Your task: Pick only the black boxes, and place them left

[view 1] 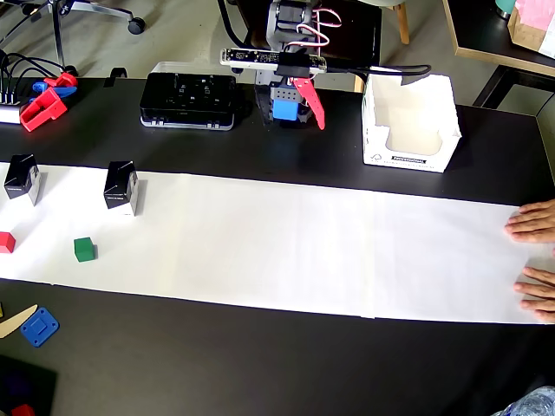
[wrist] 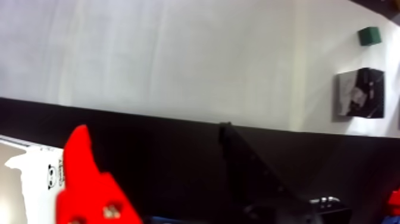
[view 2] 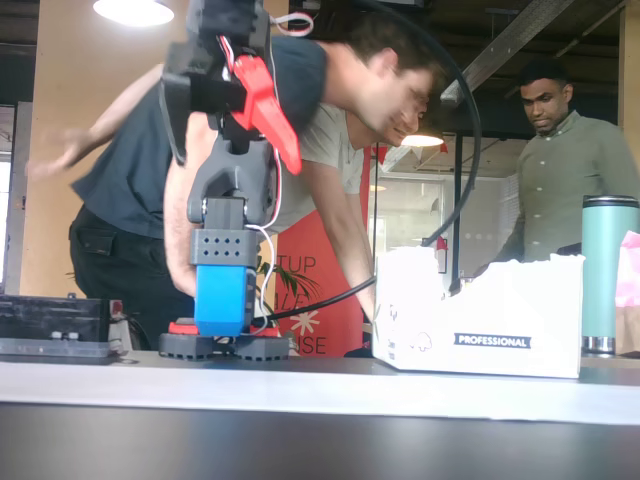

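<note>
My pincer (wrist: 161, 149) is right up close in the wrist view, red finger (wrist: 89, 184) and black finger (wrist: 250, 173) spread wide, holding nothing. From above, two black boxes (view 1: 120, 187) (view 1: 22, 178) stand on the white paper (view 1: 286, 234) at the left, a green cube (view 1: 84, 250) near them.
</note>
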You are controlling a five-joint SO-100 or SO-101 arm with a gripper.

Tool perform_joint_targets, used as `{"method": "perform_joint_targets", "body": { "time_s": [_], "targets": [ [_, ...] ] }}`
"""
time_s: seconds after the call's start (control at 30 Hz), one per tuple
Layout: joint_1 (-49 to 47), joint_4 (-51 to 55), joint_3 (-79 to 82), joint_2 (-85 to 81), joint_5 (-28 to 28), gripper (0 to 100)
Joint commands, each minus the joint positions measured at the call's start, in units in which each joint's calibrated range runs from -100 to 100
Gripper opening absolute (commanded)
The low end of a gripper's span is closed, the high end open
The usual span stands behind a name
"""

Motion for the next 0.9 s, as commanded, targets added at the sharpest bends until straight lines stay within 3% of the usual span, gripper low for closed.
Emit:
{"method": "perform_joint_targets", "body": {
  "time_s": [0.0,0.43,0.87],
  "targets": [
    [3.9,0.2,-13.0,4.3,0.5,42],
    [15.4,-0.5,-20.4,14.2,7.7,43],
    [16.5,-0.6,-30.4,24.7,8.5,45]
  ]
}}
